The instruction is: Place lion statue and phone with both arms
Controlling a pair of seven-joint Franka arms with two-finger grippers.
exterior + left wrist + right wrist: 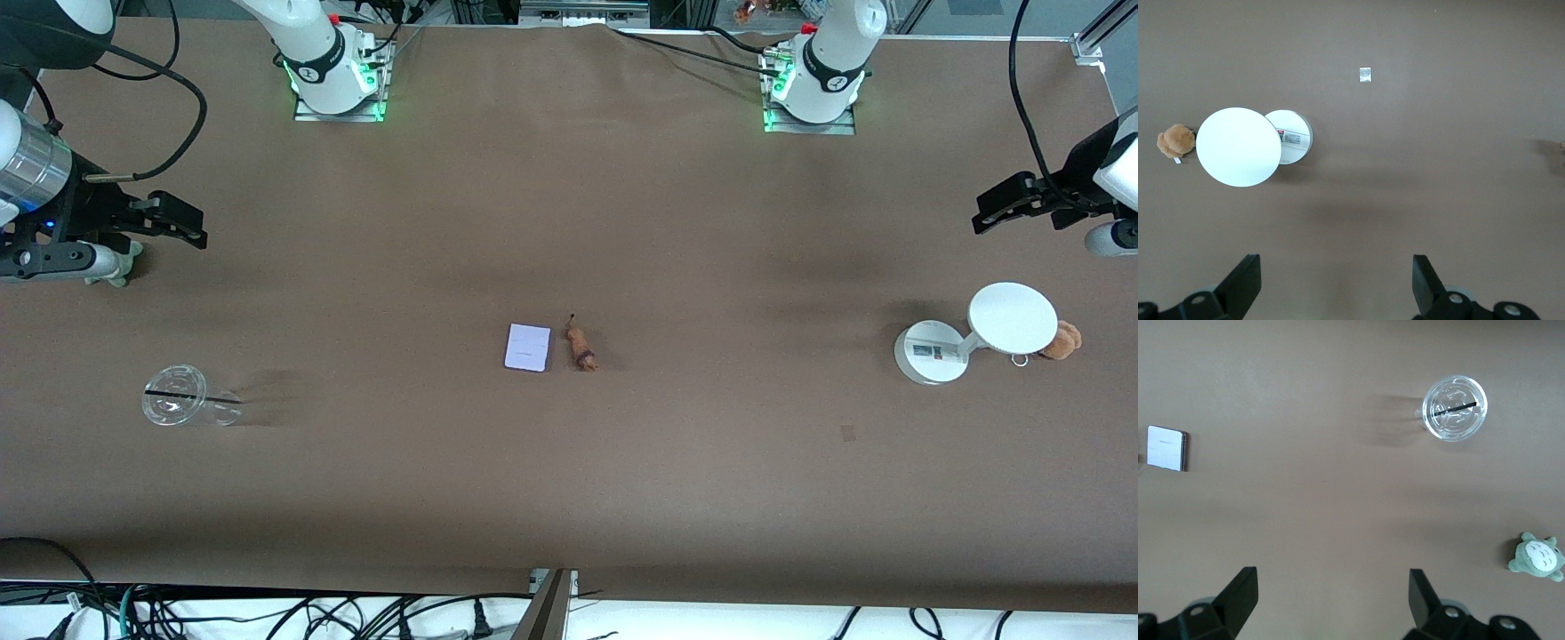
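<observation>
The phone [527,347], flat with a pale lavender-white face, lies at the middle of the table. It also shows at the edge of the right wrist view [1166,448]. The lion statue [581,348], tiny and orange-brown with a darker mane end, lies right beside the phone, toward the left arm's end. My right gripper [182,222] [1331,587] is open and empty, up over the right arm's end of the table. My left gripper [996,209] [1336,273] is open and empty, up over the left arm's end.
A white round-disc stand [1012,318] [1238,147] with an orange-brown ringed plush [1062,340] [1175,141] beside it is at the left arm's end. A clear lidded cup [178,396] [1454,408] and a grey-green plush [116,267] [1538,558] are at the right arm's end.
</observation>
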